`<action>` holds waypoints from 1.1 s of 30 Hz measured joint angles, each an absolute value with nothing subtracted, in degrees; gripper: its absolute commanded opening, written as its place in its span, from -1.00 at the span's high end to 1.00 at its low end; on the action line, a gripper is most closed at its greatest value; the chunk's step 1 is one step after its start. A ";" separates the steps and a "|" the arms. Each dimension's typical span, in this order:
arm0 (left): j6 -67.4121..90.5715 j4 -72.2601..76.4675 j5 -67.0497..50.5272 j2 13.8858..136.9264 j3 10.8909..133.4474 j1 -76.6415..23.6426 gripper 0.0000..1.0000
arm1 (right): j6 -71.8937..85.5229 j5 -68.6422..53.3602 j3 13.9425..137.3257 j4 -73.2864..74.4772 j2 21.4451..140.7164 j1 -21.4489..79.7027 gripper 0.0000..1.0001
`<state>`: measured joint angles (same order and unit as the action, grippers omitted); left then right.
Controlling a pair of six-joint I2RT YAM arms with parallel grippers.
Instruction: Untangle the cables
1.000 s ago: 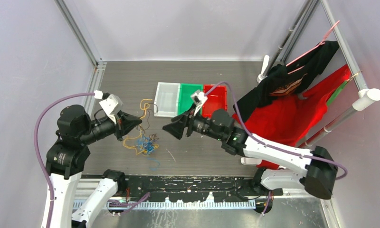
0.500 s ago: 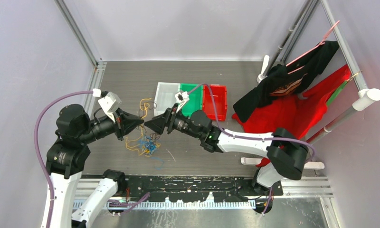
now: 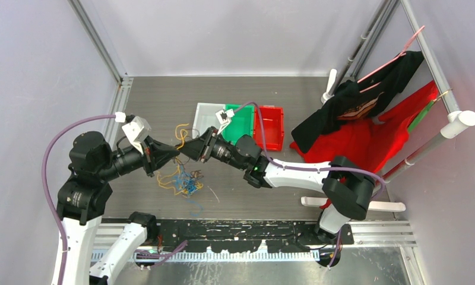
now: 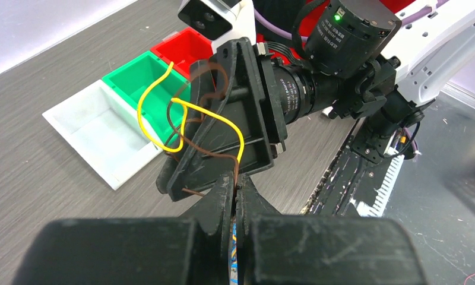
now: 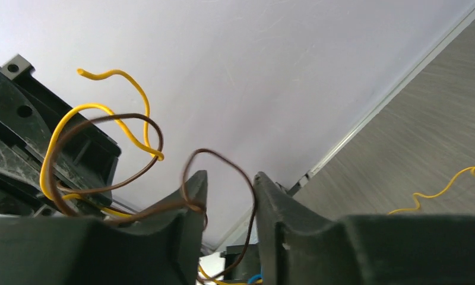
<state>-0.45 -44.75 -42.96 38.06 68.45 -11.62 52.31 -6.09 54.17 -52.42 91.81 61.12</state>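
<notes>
A loose tangle of yellow, blue and brown cables (image 3: 184, 183) lies on the table below both grippers. My left gripper (image 3: 175, 154) is shut on a brown cable (image 4: 190, 139) that rises from its tips (image 4: 236, 180), looped together with a yellow cable (image 4: 220, 122). My right gripper (image 3: 187, 148) faces it tip to tip, almost touching. In the right wrist view its jaws (image 5: 230, 181) stand partly apart, with a loop of the brown cable (image 5: 220, 155) spanning the gap and touching both fingers. The yellow cable (image 5: 98, 110) curls to their left.
White (image 3: 206, 126), green (image 3: 240, 122) and red (image 3: 271, 126) bins sit in a row behind the grippers. Red and black garments (image 3: 366, 139) hang on a rack at the right. Another yellow cable (image 5: 443, 187) lies on the table.
My right arm has swung left across the table until its tips meet the left gripper, and its jaws have narrowed around the brown loop. The left arm has barely moved.
</notes>
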 measured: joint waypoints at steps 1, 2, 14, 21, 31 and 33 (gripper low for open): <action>-0.45 -44.75 -42.98 38.06 68.45 -11.62 1.00 | 52.73 -6.13 54.17 -52.62 91.90 61.12 0.72; -0.45 -44.75 -43.00 38.06 68.45 -11.62 1.00 | 52.97 -6.11 54.15 -52.66 91.94 61.12 0.95; -5.48 -45.25 -32.99 31.51 62.61 -11.62 0.91 | 38.06 -3.97 56.84 -24.40 75.00 51.94 0.98; -8.80 -49.01 -25.98 29.26 53.21 -11.62 -0.42 | 31.07 -7.46 64.88 -14.35 70.65 49.63 0.98; -8.78 -47.75 -36.07 32.71 59.96 -11.62 -0.73 | 30.02 -14.76 68.49 -6.04 74.19 49.78 0.98; -7.44 -45.65 -39.44 34.11 60.23 -11.62 -0.72 | 30.74 -15.59 69.87 -6.07 74.83 50.00 0.98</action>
